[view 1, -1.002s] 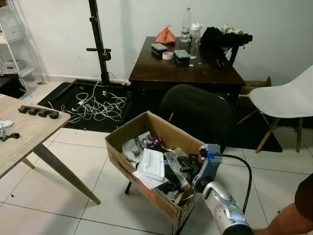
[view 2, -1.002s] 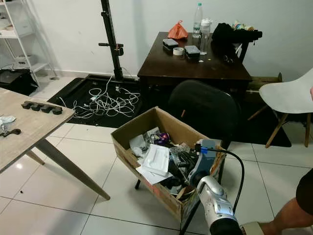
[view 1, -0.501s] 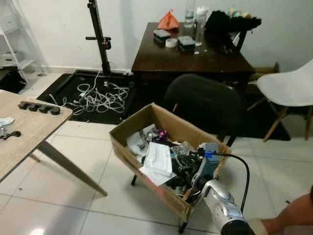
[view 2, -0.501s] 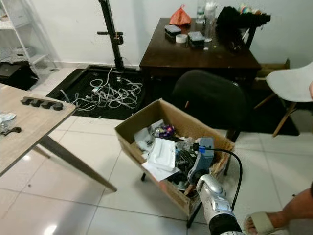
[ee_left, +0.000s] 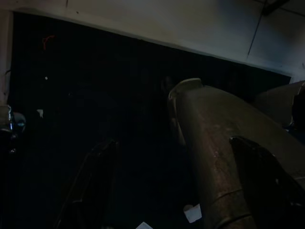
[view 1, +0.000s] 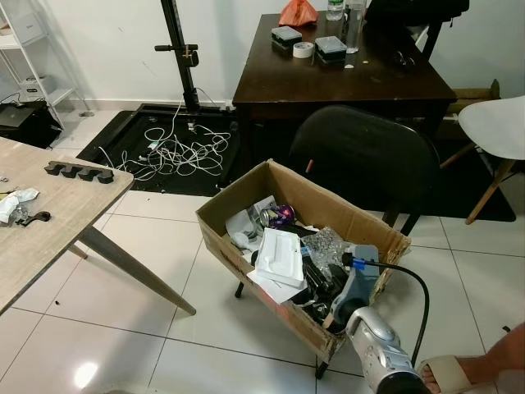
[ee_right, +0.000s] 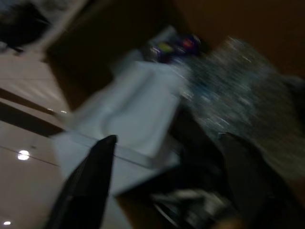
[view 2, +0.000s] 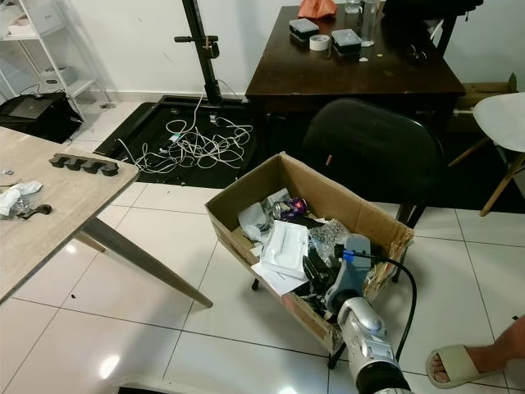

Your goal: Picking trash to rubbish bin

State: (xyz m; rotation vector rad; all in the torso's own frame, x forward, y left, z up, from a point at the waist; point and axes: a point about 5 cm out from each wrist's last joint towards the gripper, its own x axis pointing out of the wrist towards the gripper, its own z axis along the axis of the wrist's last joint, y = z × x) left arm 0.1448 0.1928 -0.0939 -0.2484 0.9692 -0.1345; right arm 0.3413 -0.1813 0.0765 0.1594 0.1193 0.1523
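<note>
Just over the near right corner of the cardboard box, the right gripper is held, jaws spread wide above a white tray. Crumpled plastic is seen beside the tray. The left gripper is also seen with its jaws apart.

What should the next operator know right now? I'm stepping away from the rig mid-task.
Right gripper: open, nothing held, over the cardboard box of trash that serves as the bin.
Left gripper: idle in shadow, fingers apart, nothing held.
In the box: white tray, crumpled clear plastic, purple can.
Left: crumpled wrapper on the wooden table. A person's sandalled foot is near.
</note>
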